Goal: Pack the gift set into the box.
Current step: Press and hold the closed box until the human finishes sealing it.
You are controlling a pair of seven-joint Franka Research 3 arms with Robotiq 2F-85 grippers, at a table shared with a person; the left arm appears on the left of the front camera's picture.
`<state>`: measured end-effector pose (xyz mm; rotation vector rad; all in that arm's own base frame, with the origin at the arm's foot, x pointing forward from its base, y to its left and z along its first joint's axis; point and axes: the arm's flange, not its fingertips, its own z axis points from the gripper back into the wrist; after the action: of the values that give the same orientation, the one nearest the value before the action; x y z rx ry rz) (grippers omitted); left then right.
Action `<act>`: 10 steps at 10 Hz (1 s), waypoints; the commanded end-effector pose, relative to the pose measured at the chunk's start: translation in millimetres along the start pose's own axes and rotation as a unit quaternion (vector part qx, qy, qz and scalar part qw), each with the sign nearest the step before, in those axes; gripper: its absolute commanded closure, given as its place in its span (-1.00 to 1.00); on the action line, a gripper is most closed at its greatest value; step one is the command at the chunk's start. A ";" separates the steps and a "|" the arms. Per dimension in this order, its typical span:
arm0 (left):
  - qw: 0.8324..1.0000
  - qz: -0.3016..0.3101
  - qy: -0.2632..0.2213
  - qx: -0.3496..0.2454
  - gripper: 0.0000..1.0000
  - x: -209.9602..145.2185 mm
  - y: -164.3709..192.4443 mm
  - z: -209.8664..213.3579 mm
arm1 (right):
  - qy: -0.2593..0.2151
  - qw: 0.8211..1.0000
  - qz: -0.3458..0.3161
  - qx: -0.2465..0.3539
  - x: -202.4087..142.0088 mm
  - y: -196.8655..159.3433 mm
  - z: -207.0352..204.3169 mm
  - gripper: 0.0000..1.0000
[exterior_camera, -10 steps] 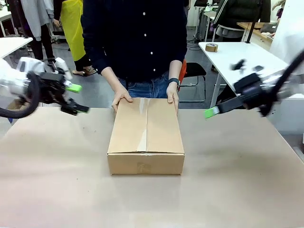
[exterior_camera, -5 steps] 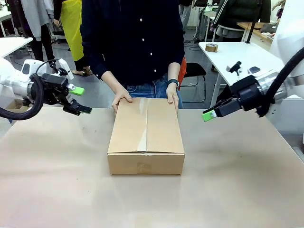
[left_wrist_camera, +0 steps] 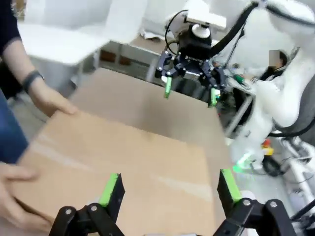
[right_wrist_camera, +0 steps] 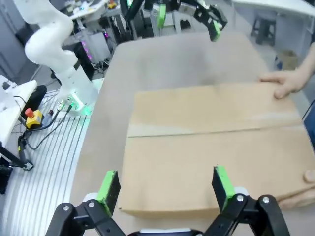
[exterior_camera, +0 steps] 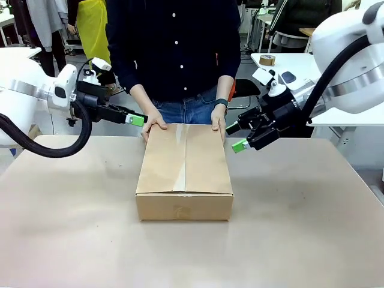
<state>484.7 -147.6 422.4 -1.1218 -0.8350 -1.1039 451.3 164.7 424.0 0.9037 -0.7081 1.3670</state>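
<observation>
Both arms have swung inward since the earlier frames: the left claw (exterior_camera: 135,119) now hovers just beside the box's far left corner, and the right claw (exterior_camera: 235,137) just beside its far right corner. Each claw is spread wide with nothing between its green pads.

The box (exterior_camera: 184,168) sits at the middle of a plain tan worktop (exterior_camera: 300,240), flaps shut. Its long axis runs from the robot's side toward the person, and the top seam (exterior_camera: 185,153) follows that line. The person's hands (exterior_camera: 154,125) rest on the box's far corners.

Beyond the box is a workshop room, with a white table (exterior_camera: 300,72) to the right carrying a roll of tape (exterior_camera: 267,60). A faint mark on the box's near face cannot be read.
</observation>
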 end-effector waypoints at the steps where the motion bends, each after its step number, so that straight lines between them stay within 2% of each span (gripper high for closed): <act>1: 0.938 -0.330 -0.005 0.103 -1.00 -23.5 -11.3 -15.7 | -0.018 0.999 0.013 -0.027 -7.4 -27.9 -14.5 -1.00; 3: 0.926 -0.360 0.022 0.109 -1.00 -27.1 -10.9 -22.5 | -0.022 0.996 0.055 -0.069 -2.8 -45.0 -28.2 -1.00; 4: 0.933 -0.345 0.024 0.099 -1.00 -28.5 -7.5 -23.8 | -0.014 0.990 0.042 -0.131 -4.0 -51.7 -32.8 -1.00; 5: 0.970 -0.236 0.030 0.058 -1.00 -14.9 -6.9 -13.8 | -0.008 0.991 0.021 -0.133 -6.3 -52.9 -30.7 -1.00; 6: 0.970 -0.236 0.030 0.058 -1.00 -14.9 -6.9 -13.8 | -0.014 0.997 0.026 -0.070 -7.0 -46.1 -18.2 -1.00; 7: 0.970 -0.236 0.030 0.058 -1.00 -14.9 -6.9 -13.8 | -0.014 0.997 0.026 -0.070 -7.0 -46.1 -18.2 -1.00; 8: 0.956 -0.281 0.038 0.071 -1.00 -20.3 -4.9 -16.5 | -0.009 0.995 0.019 -0.099 -7.9 -52.6 -21.0 -1.00; 9: 0.966 -0.257 0.031 0.018 -1.00 -33.4 5.8 -34.7 | -0.018 0.995 0.056 -0.084 -15.3 -65.8 -40.0 -1.00; 10: 0.966 -0.254 0.041 0.026 -1.00 -44.1 14.3 -43.1 | -0.042 0.995 0.063 -0.064 -23.8 -76.0 -52.0 -1.00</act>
<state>475.1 -170.9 380.4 -0.8155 -1.1329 -1.4958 504.5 189.1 385.1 0.7860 -0.8615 1.3425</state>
